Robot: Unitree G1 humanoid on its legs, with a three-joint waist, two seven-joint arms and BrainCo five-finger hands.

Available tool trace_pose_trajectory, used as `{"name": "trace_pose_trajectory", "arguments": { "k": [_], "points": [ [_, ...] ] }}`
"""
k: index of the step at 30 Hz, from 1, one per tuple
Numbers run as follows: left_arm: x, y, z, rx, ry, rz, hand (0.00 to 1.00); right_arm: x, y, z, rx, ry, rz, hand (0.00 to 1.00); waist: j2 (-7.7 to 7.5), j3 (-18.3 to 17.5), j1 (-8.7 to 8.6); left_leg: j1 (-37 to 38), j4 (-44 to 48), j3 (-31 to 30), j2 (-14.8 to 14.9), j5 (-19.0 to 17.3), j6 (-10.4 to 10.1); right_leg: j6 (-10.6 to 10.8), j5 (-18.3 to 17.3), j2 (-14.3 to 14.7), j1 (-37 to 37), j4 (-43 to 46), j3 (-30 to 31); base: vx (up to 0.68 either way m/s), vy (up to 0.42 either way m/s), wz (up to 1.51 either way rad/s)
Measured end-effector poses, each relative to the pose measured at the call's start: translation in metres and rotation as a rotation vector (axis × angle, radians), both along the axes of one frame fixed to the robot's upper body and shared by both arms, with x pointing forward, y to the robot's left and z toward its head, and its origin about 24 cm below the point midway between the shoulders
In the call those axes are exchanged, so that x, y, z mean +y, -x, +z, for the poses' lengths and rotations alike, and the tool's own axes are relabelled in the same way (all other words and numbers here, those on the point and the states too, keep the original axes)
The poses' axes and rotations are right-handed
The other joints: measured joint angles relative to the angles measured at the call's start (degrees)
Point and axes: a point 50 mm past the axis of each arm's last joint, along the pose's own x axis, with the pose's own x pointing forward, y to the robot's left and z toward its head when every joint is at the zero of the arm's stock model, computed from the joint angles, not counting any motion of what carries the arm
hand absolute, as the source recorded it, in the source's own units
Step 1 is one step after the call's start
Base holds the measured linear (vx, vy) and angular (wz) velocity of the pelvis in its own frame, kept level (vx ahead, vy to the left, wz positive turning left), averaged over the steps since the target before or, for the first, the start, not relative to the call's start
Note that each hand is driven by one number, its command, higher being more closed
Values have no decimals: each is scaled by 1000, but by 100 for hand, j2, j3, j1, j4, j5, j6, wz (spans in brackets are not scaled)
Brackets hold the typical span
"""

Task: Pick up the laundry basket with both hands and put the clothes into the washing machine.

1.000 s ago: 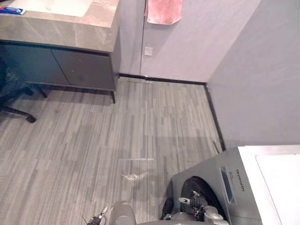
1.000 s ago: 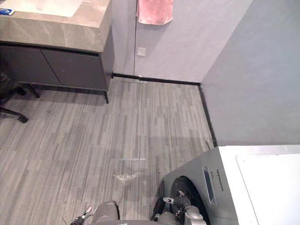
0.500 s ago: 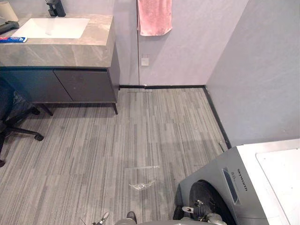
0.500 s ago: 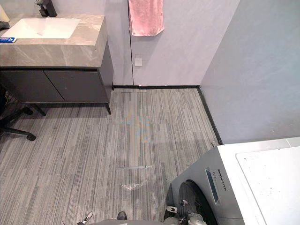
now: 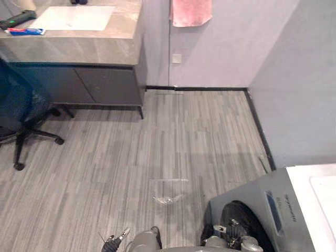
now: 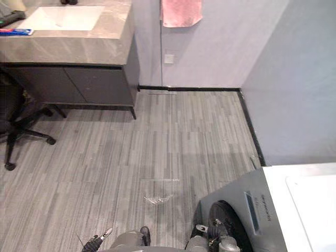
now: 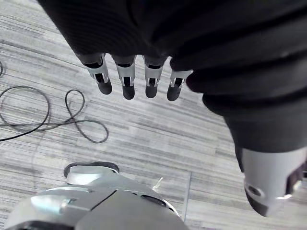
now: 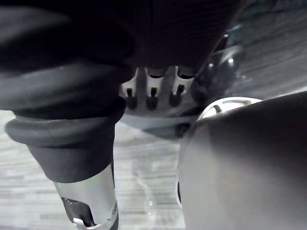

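Grey wood-look planks make up the floor (image 5: 157,142), closed in by pale grey walls (image 5: 294,79). The washing machine (image 5: 273,210), white on top and grey in front, stands at the near right, its dark round door (image 5: 239,218) facing left over the planks. Well away from the machine, at the far left, a stone-topped vanity (image 5: 79,47) with dark cabinets carries a white sink (image 5: 73,17). A black office chair (image 5: 21,115) stands near the vanity, further left of the machine. A pink towel (image 5: 191,11) hangs on the far wall, opposite the machine. A scrap of clear plastic (image 5: 167,199) lies on the floor just left of the machine's front. The left hand (image 7: 127,76) hangs over the planks, fingers straight and empty. The right hand (image 8: 152,93) hangs likewise, fingers relaxed, holding nothing.
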Motion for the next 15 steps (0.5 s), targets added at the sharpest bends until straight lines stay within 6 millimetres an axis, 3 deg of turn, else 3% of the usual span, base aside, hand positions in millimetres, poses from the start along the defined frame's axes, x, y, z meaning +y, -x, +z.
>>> {"name": "trace_pose_trajectory", "arguments": {
  "k": [1, 2, 3, 5, 7, 9, 11, 12, 13, 14, 15],
  "points": [
    [0, 2, 0, 7, 0, -5, 0, 0, -3, 1, -10, 3, 8, 0, 8, 5, 5, 53, 58, 34, -15, -78, 43, -63, -13, -140, -209, 538, 19, 146, 137, -13],
    [1, 6, -1, 20, -4, -27, 0, 1, -10, 4, -42, 1, 20, 0, 6, 48, -17, 228, 50, 95, -61, -134, 77, -493, 144, -398, -673, 1603, 129, 170, 178, -20],
    [3, 6, 0, 22, -9, -39, 0, 3, -13, 6, -67, 4, 25, 0, 52, 147, -45, 408, -1, 59, -136, -159, 175, -677, 198, -519, -1027, 2326, 260, 255, 190, -18],
    [10, 4, 2, 25, -31, -66, 0, 8, -19, 8, -99, -7, 35, 0, -60, 197, -91, 772, -172, 54, -147, -189, 240, -569, -341, -155, -1333, 2903, 455, 251, 81, 6],
    [12, -4, 3, 7, -38, -84, 0, 10, -20, 8, -99, -17, 28, 0, -54, 207, -257, 1023, -491, -115, -147, -156, 244, -609, -630, 616, -1421, 2183, 242, 273, 0, 48],
    [6, -13, 3, -14, -24, -90, 0, 8, -21, 9, -105, -19, 5, 0, -22, 222, -326, 1243, -745, -258, -227, -120, 182, -757, -533, 1008, -1348, 1177, -153, 355, -3, 58],
    [4, -18, 4, -26, -26, -99, 0, 6, -15, 8, -104, -24, -42, 0, -35, 215, -342, 1413, -826, -384, -329, -147, 73, -1354, -89, 1241, -1103, 280, -186, 434, -24, 76],
    [-2, -20, 3, -36, -12, -94, 0, 0, -14, 9, -109, -24, -84, 0, 47, 227, -331, 1485, -619, -395, -238, -200, -21, -1640, -47, 1301, -902, 224, -292, 458, -36, 72],
    [-5, -23, 4, -53, 0, -68, 0, -1, -14, 9, -112, -21, -87, 0, 115, 266, -316, 1133, 324, -349, -106, -132, -307, -1577, -156, 1309, -656, 54, -421, 544, -69, 63],
    [-7, -21, 3, -59, 12, -33, 0, 1, -16, 10, -123, -21, -80, 0, 217, 320, -308, 594, 1731, -208, 162, 130, -742, -1575, -181, 1400, -323, -187, -469, 500, -73, 34],
    [-10, -17, 2, -55, 22, -14, 0, 2, -17, 11, -125, -20, -67, 0, 281, 337, -256, 206, 2601, -69, 475, 240, -938, -1583, -188, 1529, -100, -329, -409, 432, -75, -1]
  ]
}}
